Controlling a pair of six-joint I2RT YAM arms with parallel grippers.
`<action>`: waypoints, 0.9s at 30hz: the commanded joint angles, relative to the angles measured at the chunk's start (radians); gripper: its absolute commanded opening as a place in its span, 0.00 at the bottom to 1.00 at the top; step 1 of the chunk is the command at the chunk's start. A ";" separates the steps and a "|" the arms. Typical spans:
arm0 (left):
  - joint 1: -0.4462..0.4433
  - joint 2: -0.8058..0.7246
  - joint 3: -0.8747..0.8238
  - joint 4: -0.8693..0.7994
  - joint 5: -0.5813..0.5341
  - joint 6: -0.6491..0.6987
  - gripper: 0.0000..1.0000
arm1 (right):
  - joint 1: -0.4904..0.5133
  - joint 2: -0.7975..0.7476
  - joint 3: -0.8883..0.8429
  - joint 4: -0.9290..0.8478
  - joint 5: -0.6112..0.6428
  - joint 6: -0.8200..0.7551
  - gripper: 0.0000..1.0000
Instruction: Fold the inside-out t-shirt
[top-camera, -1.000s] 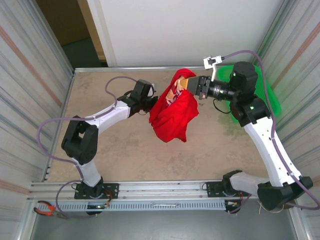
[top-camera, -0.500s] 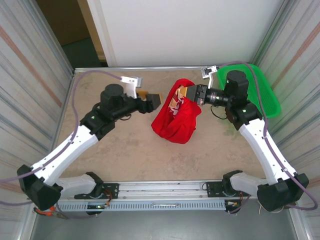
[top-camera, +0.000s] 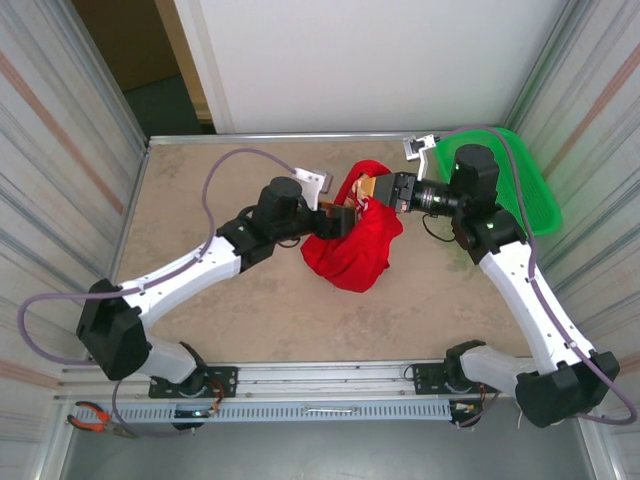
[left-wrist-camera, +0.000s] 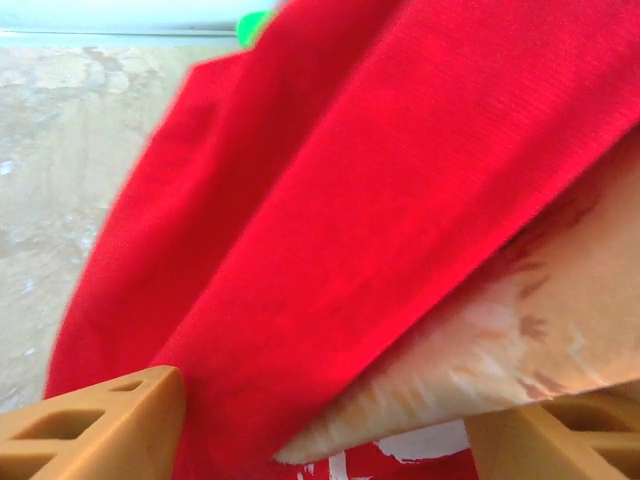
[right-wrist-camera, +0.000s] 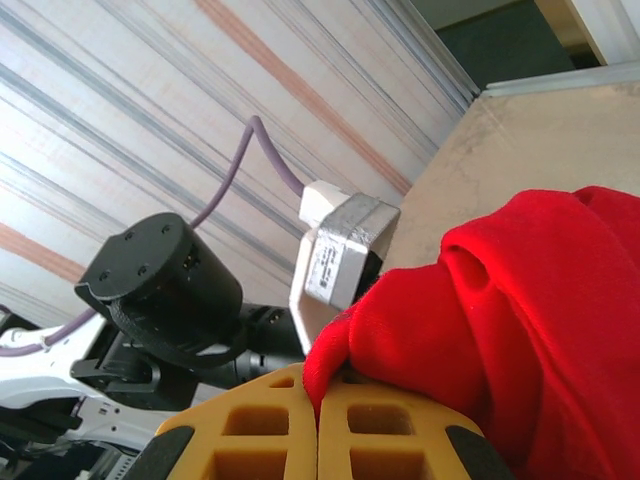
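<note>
Right jaws: pressed fully shut on a bunched fold at the top of the inside-out t-shirt (top-camera: 352, 248), holding it up as a red heap just past worktop (top-camera: 200, 180) centre toward 1 o'clock, lower bulk apparently resting on the surface. Left jaws: spread wide, one tan finger (left-wrist-camera: 95, 430) on each side of a hanging red layer with pale print beneath, nothing pinched yet.

Step in hand, by the look of it: taking a second hold to open the shirt out. Close on a single edge, not the whole bunch. Push in far enough to seat cloth well inside the jaws. Keep tension gentle against the opposite grip.

Left arm (top-camera: 190, 270): stretched low from 7 o'clock, wrist meeting the shirt at its 9 o'clock side. Right arm (top-camera: 520, 270): raised, elbow bent, forearm level, reaching in from 3 o'clock, near the green mesh basket (top-camera: 530, 190).
</note>
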 joint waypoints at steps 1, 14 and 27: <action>-0.042 0.021 -0.009 0.099 0.059 0.005 0.81 | 0.007 -0.027 -0.006 0.047 -0.003 0.017 0.00; 0.006 0.118 0.139 0.059 0.161 -0.122 0.00 | -0.051 -0.072 -0.094 -0.018 0.082 -0.024 0.18; 0.244 0.016 0.279 0.064 0.646 -0.492 0.00 | -0.101 0.008 -0.424 -0.067 0.427 -0.042 0.65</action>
